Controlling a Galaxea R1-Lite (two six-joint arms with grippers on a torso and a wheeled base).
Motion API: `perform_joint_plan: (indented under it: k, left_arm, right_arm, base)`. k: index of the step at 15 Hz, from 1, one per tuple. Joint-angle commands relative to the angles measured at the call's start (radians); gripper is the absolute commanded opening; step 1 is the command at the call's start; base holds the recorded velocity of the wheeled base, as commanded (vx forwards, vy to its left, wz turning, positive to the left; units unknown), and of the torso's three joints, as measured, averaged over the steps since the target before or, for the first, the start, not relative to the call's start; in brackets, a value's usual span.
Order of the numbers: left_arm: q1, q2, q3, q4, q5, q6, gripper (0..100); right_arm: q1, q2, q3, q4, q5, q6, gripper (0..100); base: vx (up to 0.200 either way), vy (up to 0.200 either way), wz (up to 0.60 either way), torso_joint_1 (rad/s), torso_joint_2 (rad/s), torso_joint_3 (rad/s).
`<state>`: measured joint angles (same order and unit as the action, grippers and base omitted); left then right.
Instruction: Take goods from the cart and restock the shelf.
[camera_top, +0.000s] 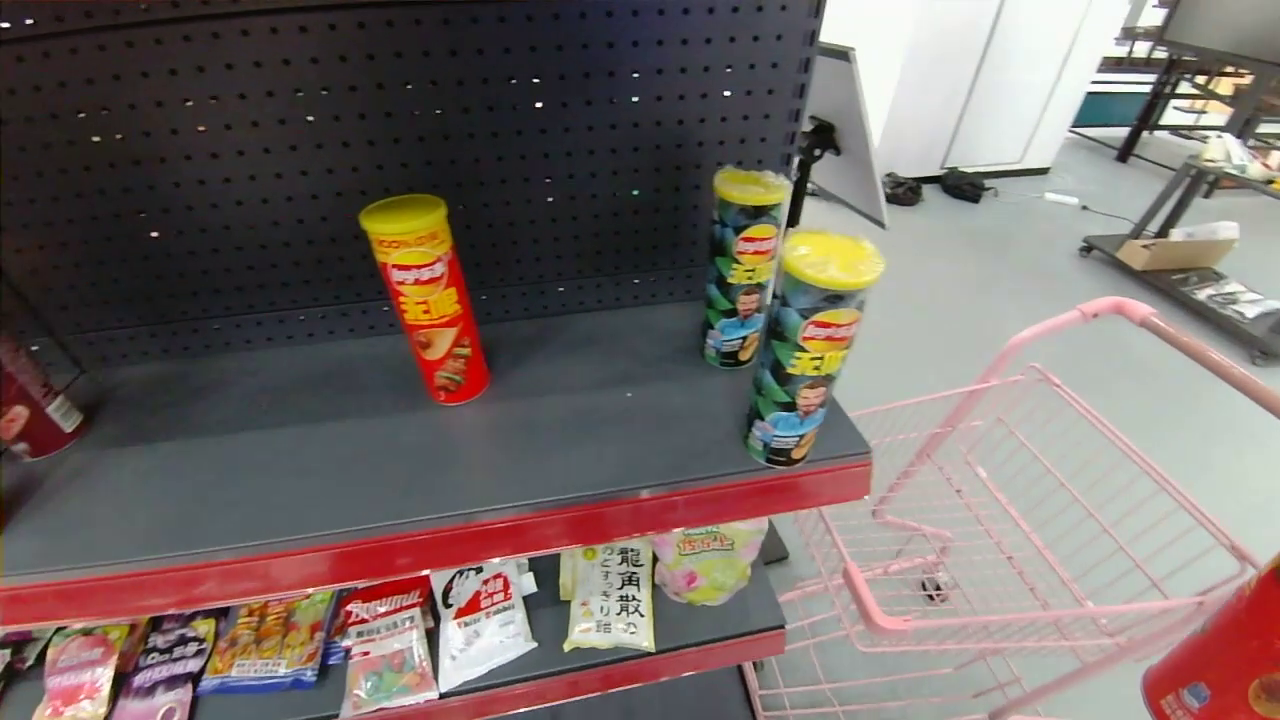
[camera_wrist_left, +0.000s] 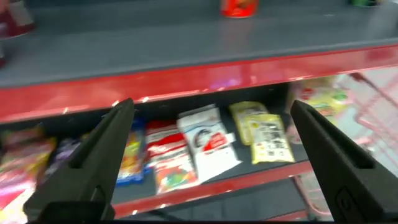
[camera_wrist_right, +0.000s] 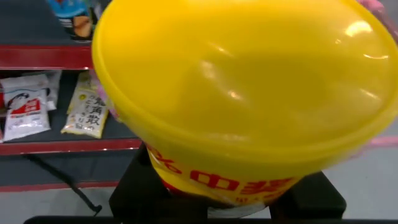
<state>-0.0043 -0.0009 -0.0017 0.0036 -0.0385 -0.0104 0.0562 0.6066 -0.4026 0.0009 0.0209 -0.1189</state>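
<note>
Closest to you is the broad yellow plastic lid (camera_wrist_right: 242, 81) of a red cylindrical crisp can (camera_top: 1215, 655). Your right gripper (camera_wrist_right: 227, 202) has its fingers clamped on the can's body below that lid. In the head view the can sits at the lower right corner, by the pink wire cart (camera_top: 1000, 520). Your left gripper (camera_wrist_left: 211, 162) hangs with its fingers spread wide and nothing between them, in front of the lower shelf's row of flat snack bags (camera_wrist_left: 202, 140). On the grey upper shelf board with the red front lip (camera_top: 300, 470), a second red can with a yellow lid (camera_top: 428, 300) stands upright near the middle. Two upright dark green-and-blue cans with yellow lids stand at its right end: the rear can (camera_top: 745, 268) is nearer the black pegboard, and the front can (camera_top: 812, 350) is at the board's front corner.
</note>
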Motion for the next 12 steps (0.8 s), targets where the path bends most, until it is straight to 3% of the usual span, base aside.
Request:
perform_joint_plan:
  k: [1, 4, 8, 12]
  left_arm:
    - [0.000, 0.001, 0.000, -0.001, 0.000, 0.000, 100]
    - [0.000, 0.001, 0.000, -0.001, 0.000, 0.000, 100]
    - [0.000, 0.001, 0.000, -0.001, 0.000, 0.000, 100]
    - [0.000, 0.001, 0.000, -0.001, 0.000, 0.001, 100]
  right_arm:
    - [0.001, -0.001, 0.004, -0.001, 0.001, -0.001, 0]
    - [0.004, -0.074, 0.045, -0.002, 0.005, -0.004, 0]
    - [0.011, -0.180, 0.067, 0.011, 0.106, 0.008, 0]
    - [0.013, -0.243, 0.126, 0.011, 0.123, 0.007, 0]
  base:
    - [0.000, 0.000, 0.60, 0.002, 0.01, 0.002]
    - [0.000, 0.000, 0.00, 0.000, 0.00, 0.000]
    - [0.000, 0.200, 0.00, 0.000, 0.00, 0.005]
    - [0.000, 0.200, 0.00, 0.004, 0.00, 0.004]
